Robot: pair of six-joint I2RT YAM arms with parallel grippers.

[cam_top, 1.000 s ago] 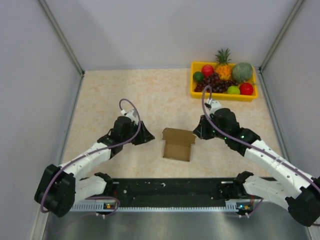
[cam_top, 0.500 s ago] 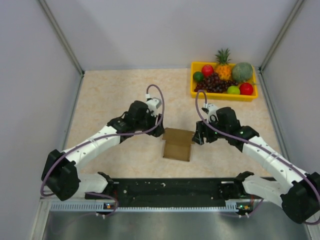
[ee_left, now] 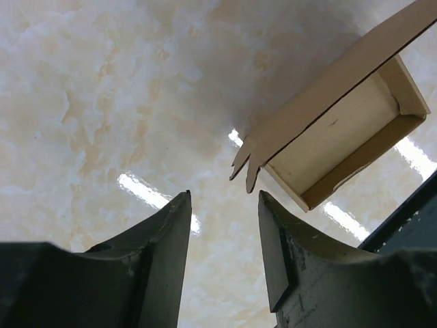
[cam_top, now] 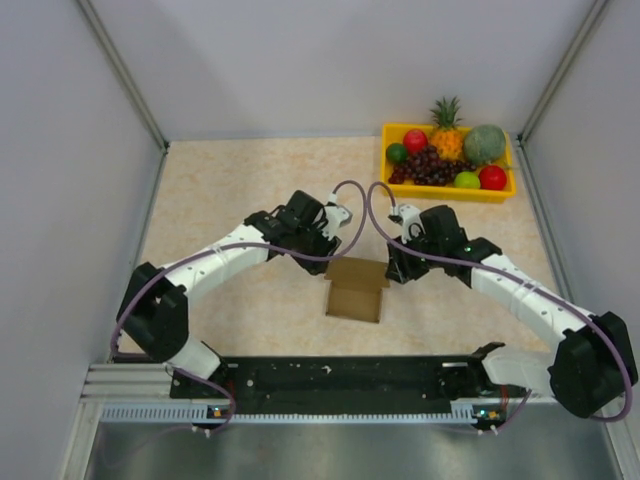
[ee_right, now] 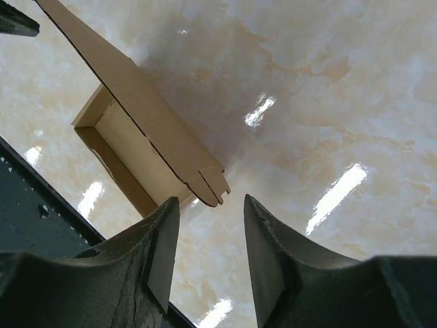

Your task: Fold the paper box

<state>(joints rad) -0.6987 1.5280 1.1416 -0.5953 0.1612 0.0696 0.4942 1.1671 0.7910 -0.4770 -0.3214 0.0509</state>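
It looks like a robotics lab test cell. Plain pale panels (cam_top: 330,60) on metal posts (cam_top: 120,70) enclose a marble-patterned table (cam_top: 230,170). The left arm (cam_top: 215,262) and right arm (cam_top: 520,295) rise from a black rail (cam_top: 340,378) at the table's near edge. A yellow fruit tray (cam_top: 447,191) sits in its far right corner.

left wrist: your paper box (ee_left: 334,137) lid runs off the top-right corner; left gripper (ee_left: 224,198) cut by the bottom edge | right wrist: lid exits top-left, hiding part of the box floor; right gripper (ee_right: 210,205) cut below | top: you can't see either's fingertips, tucked under the wrists
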